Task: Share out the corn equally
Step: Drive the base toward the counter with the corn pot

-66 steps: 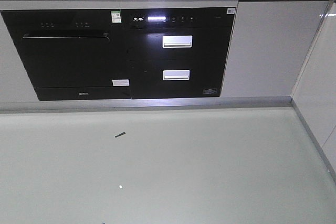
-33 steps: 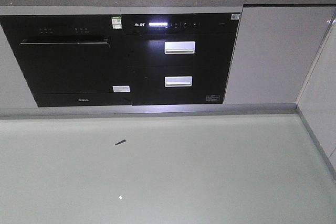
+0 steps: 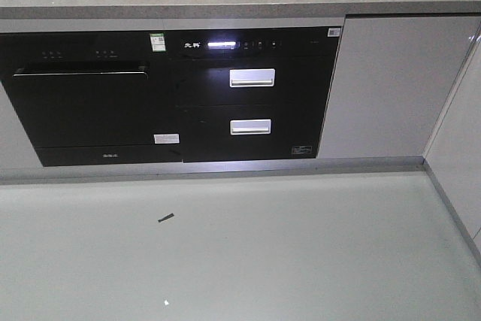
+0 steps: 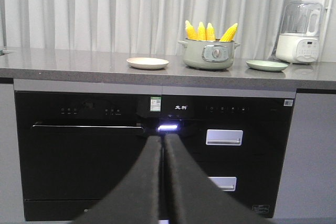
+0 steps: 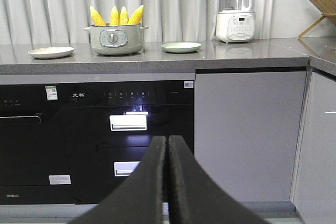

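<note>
Four bright yellow corn cobs point(image 4: 209, 31), paler tips up, standing in pot point(image 4: 209, 56) on counter point(image 4: 73, 67). Cream plate point(image 4: 147, 63) and green plate point(image 4: 267, 65) flank pot, each apart from it. Left hand point(image 4: 163, 140) and right hand point(image 5: 168, 139) pressed together, low, well short of pot.

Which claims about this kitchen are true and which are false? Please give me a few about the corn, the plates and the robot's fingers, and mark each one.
1. Four corn cobs stand upright in the pot. True.
2. The cream plate already holds a cob. False: it is empty.
3. The green plate lies between the pot and the blender. True.
4. The left fingers grip a cob. False: they are closed together with nothing between them, away from the counter.
5. The pot sits on the floor. False: it stands on the countertop, between the two plates.
</note>
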Robot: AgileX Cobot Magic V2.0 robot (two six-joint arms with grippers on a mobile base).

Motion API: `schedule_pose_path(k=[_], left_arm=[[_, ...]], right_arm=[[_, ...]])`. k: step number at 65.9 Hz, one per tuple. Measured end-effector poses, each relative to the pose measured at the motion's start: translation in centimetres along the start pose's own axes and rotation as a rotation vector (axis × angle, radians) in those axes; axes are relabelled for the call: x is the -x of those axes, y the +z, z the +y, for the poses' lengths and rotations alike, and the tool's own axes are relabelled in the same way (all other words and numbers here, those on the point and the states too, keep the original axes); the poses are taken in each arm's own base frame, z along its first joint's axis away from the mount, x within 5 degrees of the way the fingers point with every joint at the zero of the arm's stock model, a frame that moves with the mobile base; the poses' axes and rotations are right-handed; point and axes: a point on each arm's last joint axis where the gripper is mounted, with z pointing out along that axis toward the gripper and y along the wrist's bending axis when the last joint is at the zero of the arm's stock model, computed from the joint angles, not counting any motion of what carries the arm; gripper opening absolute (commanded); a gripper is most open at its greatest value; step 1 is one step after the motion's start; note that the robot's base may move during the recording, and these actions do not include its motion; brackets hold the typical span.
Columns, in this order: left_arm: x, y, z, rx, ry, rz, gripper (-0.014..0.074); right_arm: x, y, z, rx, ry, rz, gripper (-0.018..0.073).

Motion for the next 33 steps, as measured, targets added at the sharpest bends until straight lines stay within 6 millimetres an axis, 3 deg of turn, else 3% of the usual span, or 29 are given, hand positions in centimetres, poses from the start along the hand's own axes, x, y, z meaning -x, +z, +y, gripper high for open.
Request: schedule_pose_path(k=[33], left_arm=[[0.0, 0.0, 0.0, 0.0, 0.0, 0.0, -0.0006]], right_arm=[[0.0, 0.0, 0.0, 0.0, 0.0, 0.0, -0.0005]])
